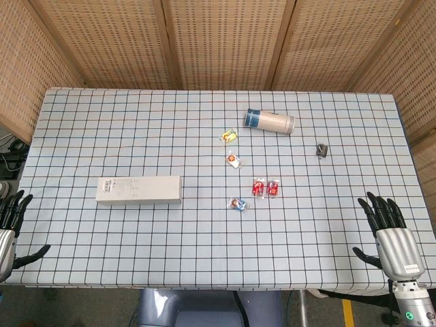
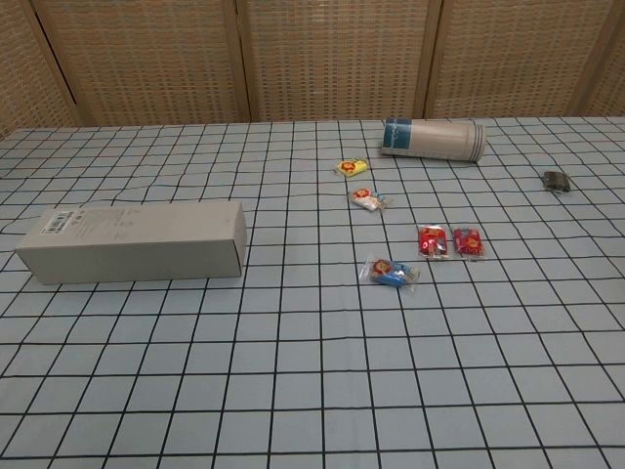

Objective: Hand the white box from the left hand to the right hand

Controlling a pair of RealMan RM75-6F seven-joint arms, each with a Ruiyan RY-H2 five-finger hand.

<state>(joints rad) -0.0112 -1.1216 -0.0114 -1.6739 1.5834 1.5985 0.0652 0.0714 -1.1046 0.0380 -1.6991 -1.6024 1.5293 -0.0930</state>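
Observation:
The long white box [image 1: 139, 190] lies flat on the checked tablecloth at the left; the chest view shows the white box [image 2: 134, 242] lengthwise with a printed label at its left end. My left hand [image 1: 12, 228] hovers at the table's front left edge, fingers spread, holding nothing, well left of the box. At the front right edge my right hand [image 1: 388, 228] is likewise spread and empty, far from the box. Neither hand shows in the chest view.
A white-and-blue cylinder [image 1: 270, 122] lies on its side at the back. Several small candy packets [image 1: 265, 188] are scattered mid-table. A small dark object [image 1: 322, 150] sits to the right. Wicker screens [image 1: 218, 41] stand behind the table.

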